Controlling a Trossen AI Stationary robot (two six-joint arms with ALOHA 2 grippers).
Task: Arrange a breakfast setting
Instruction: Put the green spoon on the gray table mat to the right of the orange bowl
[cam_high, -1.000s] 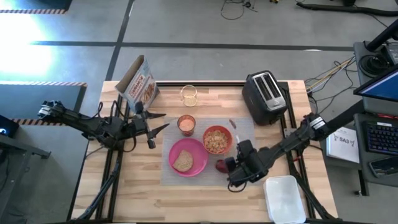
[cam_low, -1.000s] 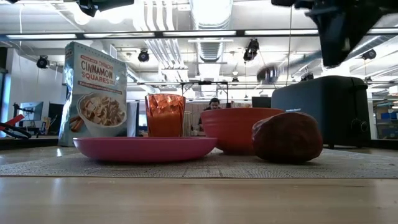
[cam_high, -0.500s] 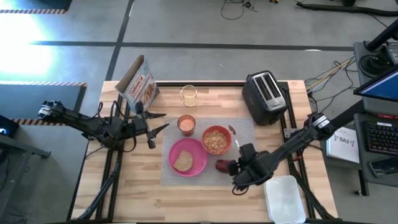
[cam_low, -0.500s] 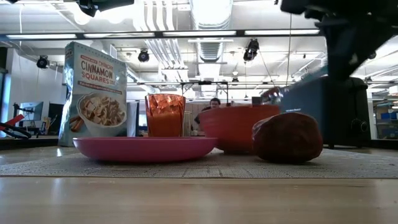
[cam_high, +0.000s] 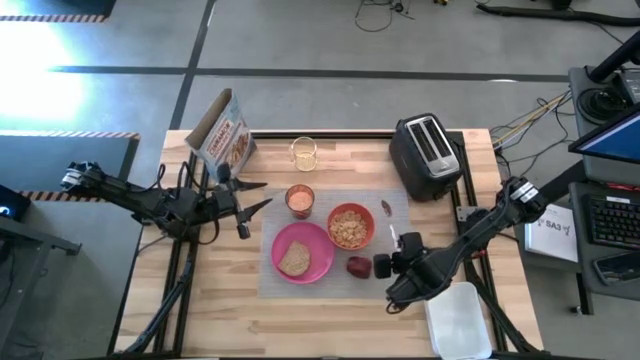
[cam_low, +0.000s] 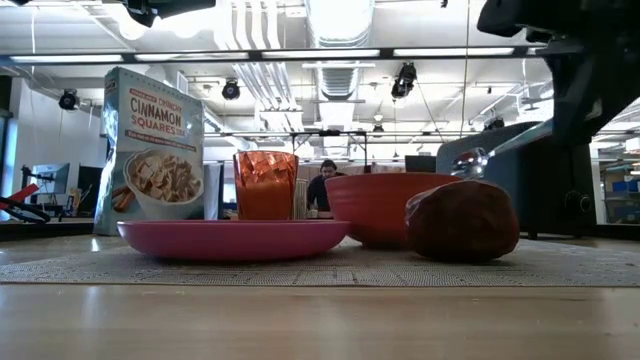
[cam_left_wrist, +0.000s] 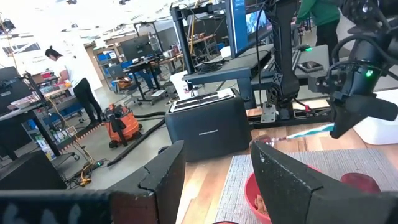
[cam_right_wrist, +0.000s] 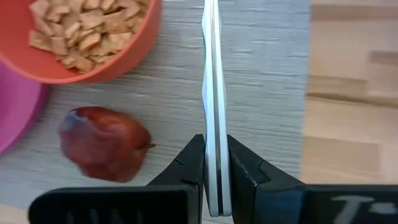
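Note:
A pink plate with a toast slice, an orange-red bowl of cereal, a small orange cup and a red apple rest on the grey mat. My right gripper, to the right of the apple, is shut on the metal spoon. The spoon hangs over the mat to the right of the bowl. My left gripper stands open above the table's left part, pointing level toward the setting. My right gripper pinches the spoon's handle between its two fingers, with the handle edge-on between them. The fingers slant down from the table's near right, and the spoon runs on ahead of them. Its bowl end hangs lowest, clear of the mat.
A cereal box and a clear glass stand at the far left of the mat. A black toaster is at the far right. A white container lies near the front right corner. People show in the room behind.
My right gripper has moved down and toward the table's right and near edge, rolling as it went. It carried the spoon from beside the bowl's rim to a lower place over the mat, right of the bowl.

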